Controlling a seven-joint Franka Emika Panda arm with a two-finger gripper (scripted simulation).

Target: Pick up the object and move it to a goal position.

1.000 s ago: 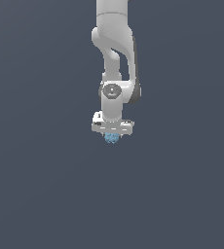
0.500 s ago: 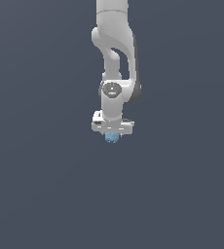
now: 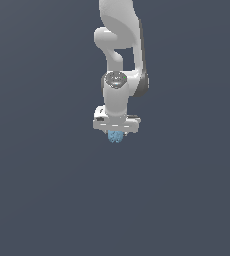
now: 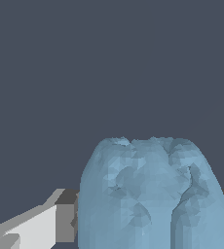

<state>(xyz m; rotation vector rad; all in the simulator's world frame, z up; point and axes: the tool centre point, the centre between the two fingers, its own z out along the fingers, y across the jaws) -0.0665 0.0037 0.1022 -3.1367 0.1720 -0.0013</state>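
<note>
Beneath the single white arm [image 3: 118,60], which reached down from the upper edge of the exterior view, one end effector [image 3: 115,134] pointed straight down against a plain dark grey-blue background. One light-blue object [image 3: 115,136] showed just under the end effector's broad white body, narrower than that body and only partly visible below it. In the wrist view the same object [image 4: 150,194] filled much of the picture close to the camera, a rounded lump with a bumpy, lobed top and creases between the lobes. One white and grey finger [image 4: 41,226] was plainly visible beside the object, touching or very nearly touching its flank, and a sliver of a second appeared at the opposite edge. The end effector was clamped on the object. No other items were visible.
</note>
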